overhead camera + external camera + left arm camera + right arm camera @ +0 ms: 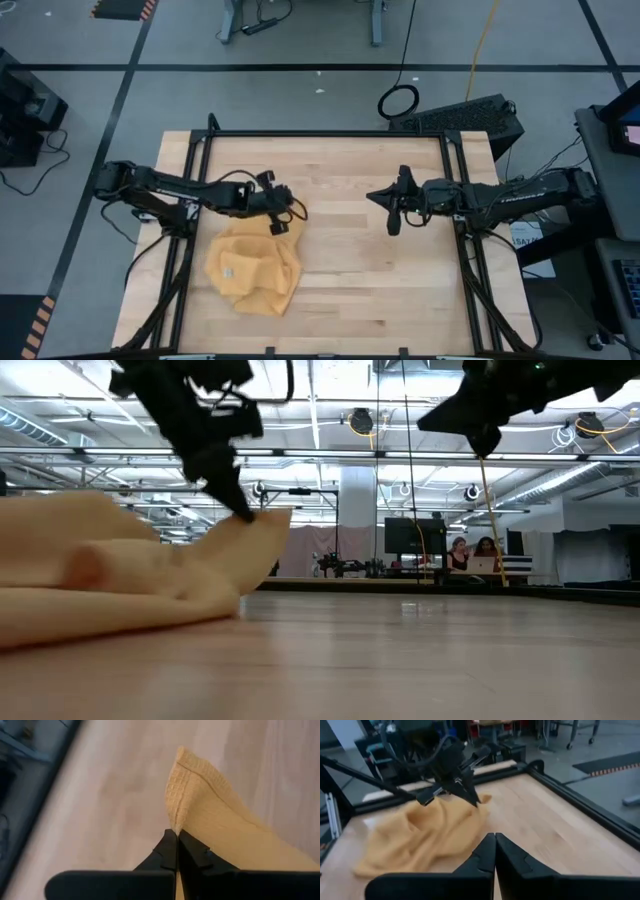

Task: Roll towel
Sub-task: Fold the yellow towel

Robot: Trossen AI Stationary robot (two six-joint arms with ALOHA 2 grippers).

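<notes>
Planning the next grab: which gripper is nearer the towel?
Left. The left gripper is shut on the towel at its corner; the right gripper hangs shut, well off to its side.

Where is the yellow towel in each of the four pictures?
High view: the towel lies crumpled at lower left on the table.
Low view: the towel fills the left side.
Left wrist view: a towel corner sticks up at centre.
Right wrist view: the towel lies at left.
Shared landmark: the left gripper, pinching that corner.
</notes>
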